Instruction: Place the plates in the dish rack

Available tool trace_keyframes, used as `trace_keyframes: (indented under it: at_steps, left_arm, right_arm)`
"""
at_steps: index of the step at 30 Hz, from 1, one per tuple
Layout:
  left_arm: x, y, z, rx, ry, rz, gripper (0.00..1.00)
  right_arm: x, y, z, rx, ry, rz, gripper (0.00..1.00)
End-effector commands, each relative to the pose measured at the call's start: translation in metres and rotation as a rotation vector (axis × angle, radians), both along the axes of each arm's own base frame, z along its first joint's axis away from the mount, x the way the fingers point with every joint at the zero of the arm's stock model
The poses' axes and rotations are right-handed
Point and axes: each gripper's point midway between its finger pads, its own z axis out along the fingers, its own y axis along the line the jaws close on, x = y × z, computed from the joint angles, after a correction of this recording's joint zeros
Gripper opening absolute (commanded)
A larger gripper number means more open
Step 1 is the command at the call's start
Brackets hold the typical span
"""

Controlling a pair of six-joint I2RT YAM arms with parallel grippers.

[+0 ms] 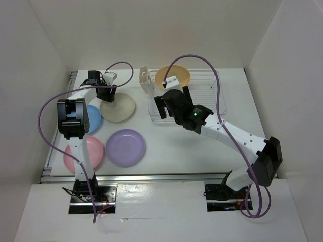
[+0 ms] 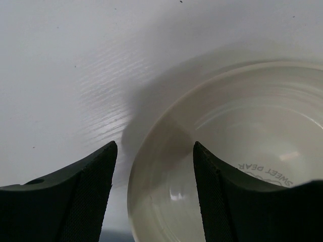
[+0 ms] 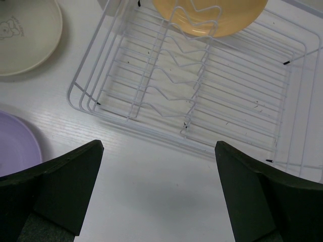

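Note:
The cream plate [image 1: 117, 107] lies flat on the table. My left gripper [image 1: 107, 95] stands open over its far edge. In the left wrist view that gripper [image 2: 154, 151] straddles the cream plate's [image 2: 242, 131] rim, one finger outside it and one above the bowl. The yellow-orange plate [image 1: 172, 75] stands in the far end of the white wire dish rack [image 1: 209, 93]. My right gripper [image 1: 172, 99] hovers open and empty over the rack's near-left corner. In the right wrist view it [image 3: 159, 148] faces the rack [image 3: 202, 85] and the yellow-orange plate [image 3: 209, 15].
A light blue plate [image 1: 93, 118], partly under my left arm, a pink plate [image 1: 83, 154] and a lilac plate [image 1: 125, 147] lie flat at the left. The white cutlery holder [image 1: 144, 79] stands at the rack's far-left corner. White walls enclose the table.

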Motion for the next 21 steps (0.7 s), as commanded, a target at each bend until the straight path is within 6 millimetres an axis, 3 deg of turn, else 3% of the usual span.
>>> trace_keyframes:
  at_steps: [1, 5, 9, 10, 13, 16, 21]
  left_arm:
    - [0.004, -0.007, -0.004, -0.05, 0.002, -0.015, 0.68]
    - [0.0, -0.014, -0.007, -0.085, 0.028, -0.04, 0.67]
    - [-0.002, -0.016, -0.01, -0.094, 0.041, -0.045, 0.53]
    - [-0.002, -0.016, -0.01, -0.094, 0.041, -0.045, 0.43]
    - [-0.004, -0.016, -0.012, -0.095, 0.053, -0.045, 0.28]
    - [-0.005, -0.018, -0.011, -0.108, 0.055, -0.043, 0.02]
    - [-0.004, -0.028, 0.003, -0.163, 0.036, -0.054, 0.0]
  right_arm:
    - [0.008, 0.002, 0.021, 0.026, -0.039, -0.025, 1.0]
    - [0.008, 0.001, 0.017, 0.02, -0.033, -0.025, 1.0]
    - [0.007, 0.0, 0.02, 0.026, -0.039, -0.025, 1.0]
    - [0.006, -0.001, 0.016, 0.018, -0.032, -0.025, 1.0]
    - [0.006, -0.001, 0.021, 0.032, -0.044, -0.025, 1.0]
    - [0.006, -0.001, 0.019, 0.032, -0.044, -0.025, 1.0]
    - [0.005, -0.003, 0.018, 0.032, -0.044, -0.025, 1.0]
